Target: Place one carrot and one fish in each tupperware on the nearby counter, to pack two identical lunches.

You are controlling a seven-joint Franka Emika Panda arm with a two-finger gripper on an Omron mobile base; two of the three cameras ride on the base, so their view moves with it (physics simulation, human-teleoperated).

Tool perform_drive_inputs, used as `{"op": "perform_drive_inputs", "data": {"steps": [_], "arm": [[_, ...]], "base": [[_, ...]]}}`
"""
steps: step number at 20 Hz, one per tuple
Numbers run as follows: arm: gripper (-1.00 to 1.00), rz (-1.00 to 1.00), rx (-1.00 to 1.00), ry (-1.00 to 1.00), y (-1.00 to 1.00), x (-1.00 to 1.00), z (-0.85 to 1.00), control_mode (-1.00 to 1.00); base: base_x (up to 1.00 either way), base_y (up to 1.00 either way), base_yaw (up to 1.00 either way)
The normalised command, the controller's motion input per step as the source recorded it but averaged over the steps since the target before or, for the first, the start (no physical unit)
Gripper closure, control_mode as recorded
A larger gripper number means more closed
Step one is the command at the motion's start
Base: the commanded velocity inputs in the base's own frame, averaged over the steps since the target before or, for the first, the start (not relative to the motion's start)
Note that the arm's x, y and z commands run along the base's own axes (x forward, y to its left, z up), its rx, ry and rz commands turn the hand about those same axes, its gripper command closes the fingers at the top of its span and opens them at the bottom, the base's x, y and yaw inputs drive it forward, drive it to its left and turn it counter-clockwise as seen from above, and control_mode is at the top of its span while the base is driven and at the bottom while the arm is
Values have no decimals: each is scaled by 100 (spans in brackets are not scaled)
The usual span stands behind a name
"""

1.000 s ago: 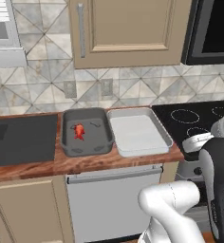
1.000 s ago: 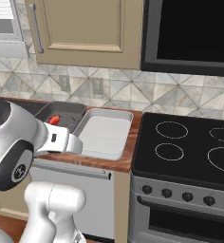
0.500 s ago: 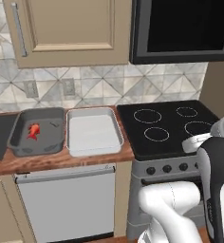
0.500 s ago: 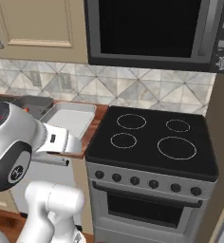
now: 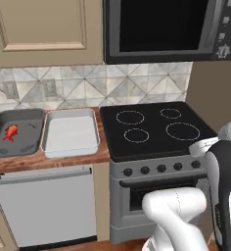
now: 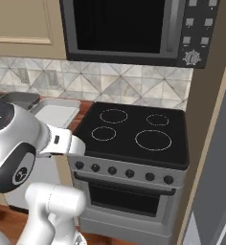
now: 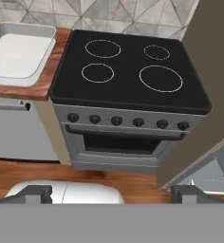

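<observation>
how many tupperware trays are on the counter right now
2: the dark grey tray at the counter's left end, holding a red fish, and the light tray beside the stovetop.

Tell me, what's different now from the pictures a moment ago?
The robot's base drove right, so the whole picture slid left: the stovetop now sits in the middle. Nothing on the counter moved: the red fish lies in the dark tupperware, the light tupperware beside it.

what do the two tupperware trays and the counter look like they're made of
Light tupperware: matte pale plastic, probably; smooth, rounded corners. Dark tupperware: grey, slightly glossy, plastic or metal, unclear. Counter: reddish-brown polished wood, with a grain pattern and sheen.
</observation>
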Motion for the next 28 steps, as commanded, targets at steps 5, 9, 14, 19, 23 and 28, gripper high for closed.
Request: {"op": "perform_drive_inputs", "data": {"steps": [5, 9, 14, 19, 23, 28], "arm": [[-100, 0, 0, 0, 0, 0, 0, 100], [-100, 0, 0, 0, 0, 0, 0, 100], [-100, 0, 0, 0, 0, 0, 0, 100], [-100, 0, 0, 0, 0, 0, 0, 100], [-100, 0, 0, 0, 0, 0, 0, 100], [-100, 0, 0, 0, 0, 0, 0, 100]], "base": [[-100, 0, 0], [-88, -33, 0], [-33, -65, 0], [-15, -70, 0], [-9, -67, 0], [-1, -65, 0]]}}
